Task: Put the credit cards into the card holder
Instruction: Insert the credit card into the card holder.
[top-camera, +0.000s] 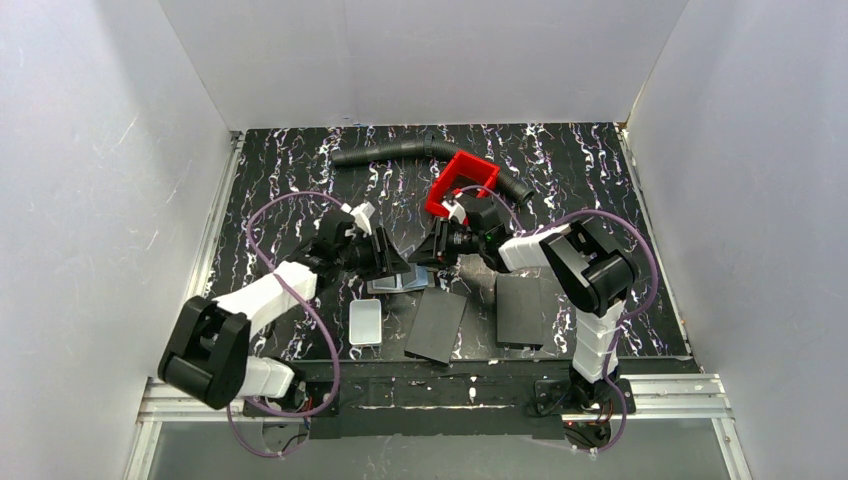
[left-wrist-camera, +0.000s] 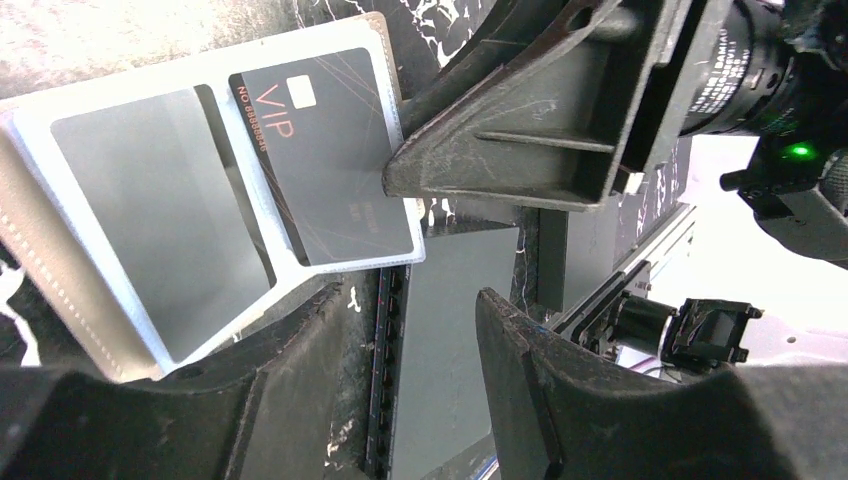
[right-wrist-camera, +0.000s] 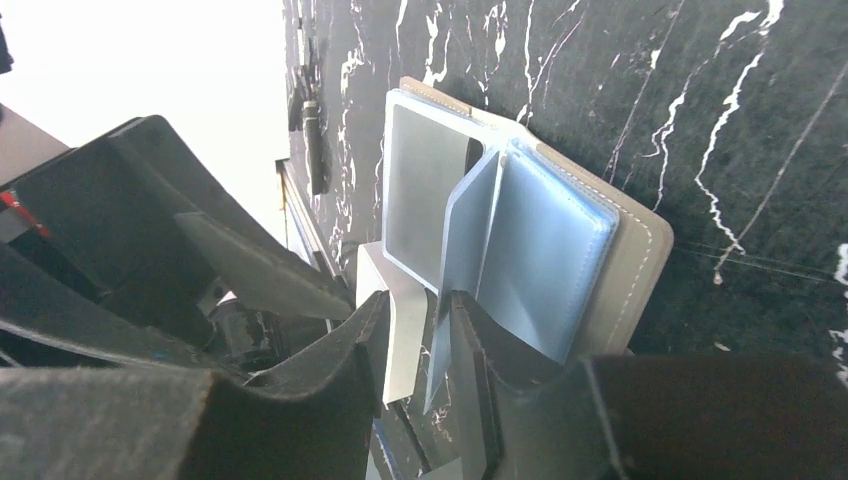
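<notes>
Near the middle of the black marbled counter (top-camera: 600, 190), the grey-brown folding card holder (right-wrist-camera: 560, 250) lies open, its clear sleeve between the right end effector's part-open fingers, apparently for loading, while the left end effector (left-wrist-camera: 440, 240) stands part open and empty, short of the dark VIP credit card (left-wrist-camera: 325, 150).

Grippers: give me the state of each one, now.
Left tool: part open and empty, short of the dark VIP card in the card holder.
Right tool: part open around a sleeve page of the card holder.

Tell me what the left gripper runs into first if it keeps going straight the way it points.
Probably the right gripper's finger, which crosses just ahead of the left gripper, pressing on the dark VIP card in the open card holder. Depth is unclear; a black panel lies beyond.
</notes>
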